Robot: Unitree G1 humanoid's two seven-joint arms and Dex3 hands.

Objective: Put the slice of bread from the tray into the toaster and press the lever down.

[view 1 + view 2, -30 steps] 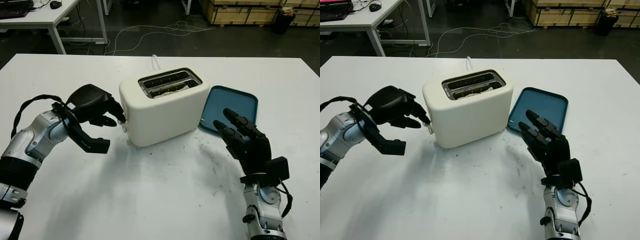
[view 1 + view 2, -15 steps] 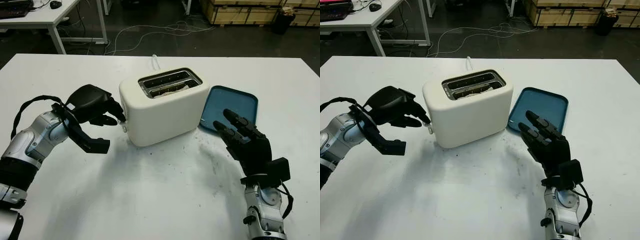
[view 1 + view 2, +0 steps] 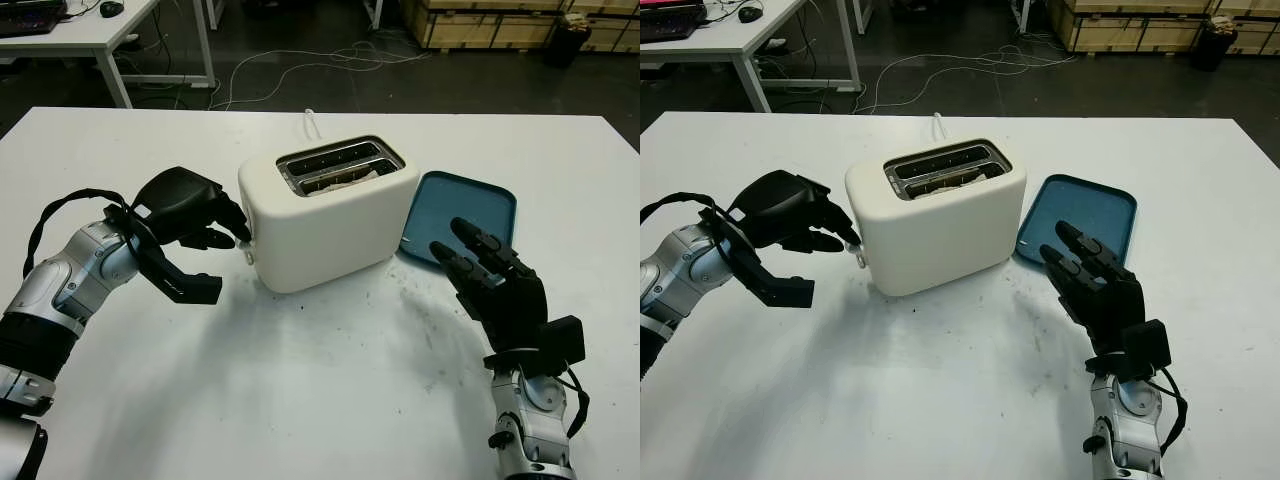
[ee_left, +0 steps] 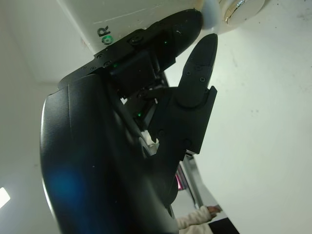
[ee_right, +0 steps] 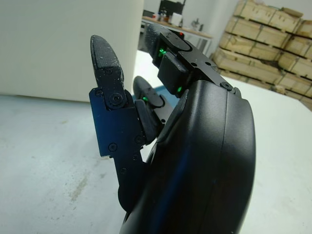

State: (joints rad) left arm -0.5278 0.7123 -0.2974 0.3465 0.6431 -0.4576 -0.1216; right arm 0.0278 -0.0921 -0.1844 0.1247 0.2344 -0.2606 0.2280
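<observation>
The cream toaster [image 3: 325, 215] stood in the middle of the white table [image 3: 300, 400], and the slice of bread [image 3: 345, 178] sat down in its nearer slot, with the blue tray [image 3: 465, 215] lying just to its right. The left hand [image 3: 195, 215] was at the toaster's left end with its fingers [image 4: 197, 63] curled, their tips at the white lever [image 3: 247, 256] low on that end wall. The right hand [image 3: 490, 285] was open and held nothing, raised over the table just in front of the tray.
</observation>
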